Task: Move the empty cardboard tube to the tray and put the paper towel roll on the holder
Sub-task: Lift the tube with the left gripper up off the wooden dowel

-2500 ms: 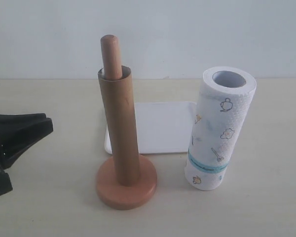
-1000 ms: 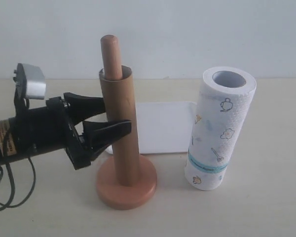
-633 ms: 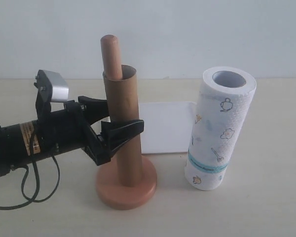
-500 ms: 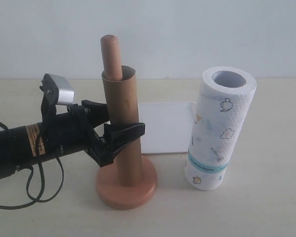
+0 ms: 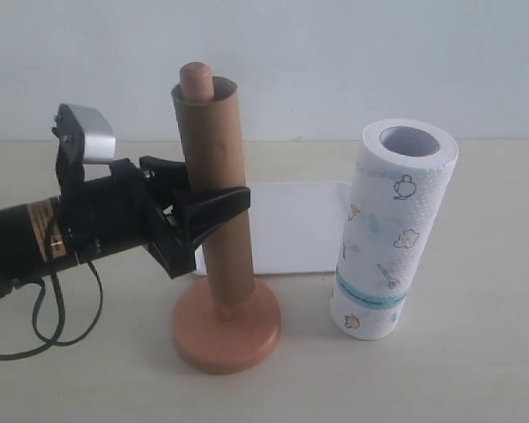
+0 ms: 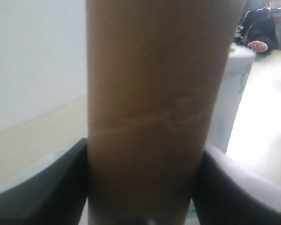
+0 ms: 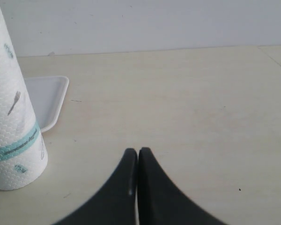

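A pale cream table (image 5: 476, 370) fills the lower two thirds of the exterior view and meets a plain whitish wall (image 5: 353, 62) along a straight line across the upper third. In the right wrist view the tabletop is smooth and matte, with a thin dark scratch (image 7: 76, 101) left of centre, a tiny dark speck (image 7: 240, 190) at lower right and a faint line (image 7: 276, 61) crossing the upper right corner. In the upper right corner of the left wrist view sits a dark blurred shape (image 6: 267, 23) with a small pinkish patch (image 6: 258, 45) below it, too blurred to identify.
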Available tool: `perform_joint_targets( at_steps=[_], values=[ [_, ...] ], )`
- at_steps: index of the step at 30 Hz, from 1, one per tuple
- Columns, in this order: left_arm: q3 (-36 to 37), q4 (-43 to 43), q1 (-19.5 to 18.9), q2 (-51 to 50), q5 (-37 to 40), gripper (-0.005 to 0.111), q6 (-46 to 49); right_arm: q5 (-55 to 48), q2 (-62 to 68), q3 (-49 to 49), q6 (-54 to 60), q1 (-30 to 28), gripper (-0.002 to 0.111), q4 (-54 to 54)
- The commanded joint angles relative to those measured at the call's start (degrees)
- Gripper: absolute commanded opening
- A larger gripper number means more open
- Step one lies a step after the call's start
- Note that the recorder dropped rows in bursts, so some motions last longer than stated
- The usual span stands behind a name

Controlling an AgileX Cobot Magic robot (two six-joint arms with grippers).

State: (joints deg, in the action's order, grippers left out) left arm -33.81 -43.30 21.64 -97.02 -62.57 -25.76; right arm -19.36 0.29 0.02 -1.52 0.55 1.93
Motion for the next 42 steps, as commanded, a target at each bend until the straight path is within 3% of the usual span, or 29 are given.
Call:
perform_joint_targets(
  at_steps=[1, 6, 11, 17, 19, 24, 26, 28, 32, 36, 42],
  values=[
    [-0.3, 0.5, 0.3, 8.7, 1.4, 0.004, -4.8, 0.5, -0.3, 0.0, 0.2, 0.1, 0.000, -0.1],
    [-1.8, 0.9, 0.3, 22.5, 10.3, 0.004, -6.0, 0.5, -0.3, 0.0, 0.2, 0.1, 0.000, -0.1],
    [-13.8, -0.1, 0.3, 34.0, 22.4, 0.004, -12.7, 0.5, -0.3, 0.0, 0.2, 0.1, 0.000, -0.1],
    [-26.9, -4.7, 0.3, 34.9, 26.4, 0.004, -21.4, 0.5, -0.3, 0.0, 0.2, 0.1, 0.000, -0.1],
    [-28.6, -7.1, 0.3, 35.5, 32.9, 0.004, -21.4, 0.5, -0.3, 0.0, 0.2, 0.1, 0.000, -0.1],
    [-30.4, -17.4, 0.3, 35.9, 63.2, 0.004, -20.9, 0.5, -0.3, 0.0, 0.2, 0.1, 0.000, -0.1],
    [-30.4, -18.3, 0.0, 35.1, 74.3, 0.004, -17.7, 0.5, -0.3, 0.0, 0.2, 0.1, 0.000, -0.1],
    [-30.4, -17.8, -0.3, 33.6, 79.9, 0.004, -11.4, 0.5, -0.3, 0.0, 0.2, 0.1, 0.000, -0.1],
    [-30.4, -10.2, -0.4, 29.4, 82.5, 0.004, 2.9, 0.5, -0.3, 0.0, 0.2, 0.1, 0.000, -0.1],
    [-30.4, 2.5, -0.4, 23.9, 79.5, 0.004, 14.2, 0.5, -0.3, 0.0, 0.2, 0.1, 0.000, -0.1],
    [-30.4, 6.1, -0.7, 13.5, 75.0, 0.004, 22.6, 0.5, -0.3, 0.0, 0.2, 0.1, 0.000, -0.1]
  ],
)
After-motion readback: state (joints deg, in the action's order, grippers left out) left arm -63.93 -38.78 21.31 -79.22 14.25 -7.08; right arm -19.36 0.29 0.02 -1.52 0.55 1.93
